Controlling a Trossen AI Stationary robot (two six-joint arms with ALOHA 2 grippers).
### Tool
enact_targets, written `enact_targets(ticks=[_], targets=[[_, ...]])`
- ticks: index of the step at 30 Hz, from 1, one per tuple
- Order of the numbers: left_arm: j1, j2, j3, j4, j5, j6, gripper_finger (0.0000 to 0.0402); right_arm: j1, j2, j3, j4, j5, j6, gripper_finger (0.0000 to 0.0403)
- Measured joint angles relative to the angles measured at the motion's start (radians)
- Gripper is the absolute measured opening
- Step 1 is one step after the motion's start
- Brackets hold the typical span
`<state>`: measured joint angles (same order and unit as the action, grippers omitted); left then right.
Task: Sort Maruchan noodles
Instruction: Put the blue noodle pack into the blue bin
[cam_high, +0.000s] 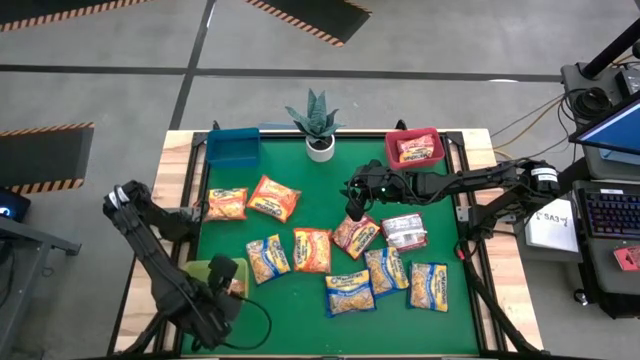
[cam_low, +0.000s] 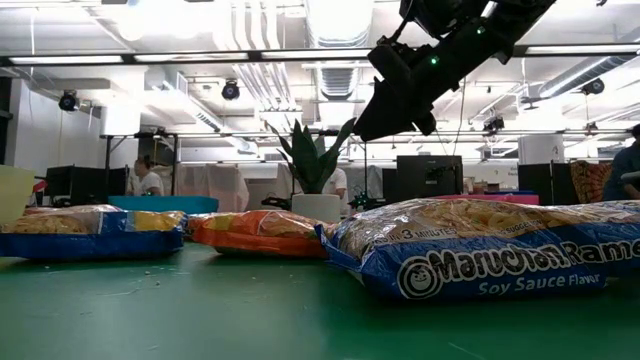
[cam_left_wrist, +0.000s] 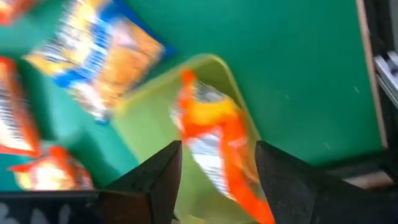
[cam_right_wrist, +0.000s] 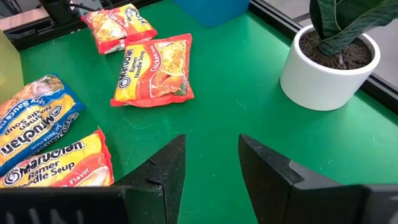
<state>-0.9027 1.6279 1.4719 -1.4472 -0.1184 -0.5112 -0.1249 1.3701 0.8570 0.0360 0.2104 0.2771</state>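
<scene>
Orange is what you see between your left gripper (cam_left_wrist: 217, 180) fingers, which stand apart over the yellow-green bin (cam_left_wrist: 149, 112) at the table's (cam_high: 300, 205) near left corner, one orange packet (cam_left_wrist: 214, 146) lying inside that bin. Your right gripper (cam_right_wrist: 208, 165), fingers parted and empty, hovers above the green mat near the potted plant (cam_high: 318, 125). Farther out, the red bin (cam_high: 414, 148) holds a red packet (cam_high: 418, 151), the blue bin (cam_high: 232, 146) shows nothing inside, and the remaining Maruchan noodles (cam_high: 350, 262) lie spread across the mat.
</scene>
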Motion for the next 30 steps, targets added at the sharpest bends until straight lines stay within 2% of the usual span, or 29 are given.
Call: enact_targets(ticks=[9,14,17,20,25,30], targets=[[0.103,-0.062,0.063,0.014,-0.332,0.084,0.0142,0.0,0.0,0.0,0.002,0.0,0.0,0.0128],[0.184,-0.151,-0.001,0.195,-0.454,0.27,0.0106,0.0,0.0,0.0,0.007,0.0,0.0,0.0121],[0.232,-0.227,-0.109,0.385,-0.466,0.404,0.0082,0.0,0.0,0.0,0.007,0.0,-0.009,0.0119],[0.278,-0.317,-0.258,0.565,-0.435,0.485,0.0063,0.0,0.0,0.0,0.007,0.0,-0.012,0.0118],[0.36,-0.429,-0.508,0.748,-0.419,0.448,0.0041,0.0,0.0,0.0,0.006,-0.001,-0.006,0.0118],[0.416,-0.461,-0.681,0.869,-0.401,0.421,0.0038,0.009,0.008,0.0,0.0,-0.006,0.019,0.0117]])
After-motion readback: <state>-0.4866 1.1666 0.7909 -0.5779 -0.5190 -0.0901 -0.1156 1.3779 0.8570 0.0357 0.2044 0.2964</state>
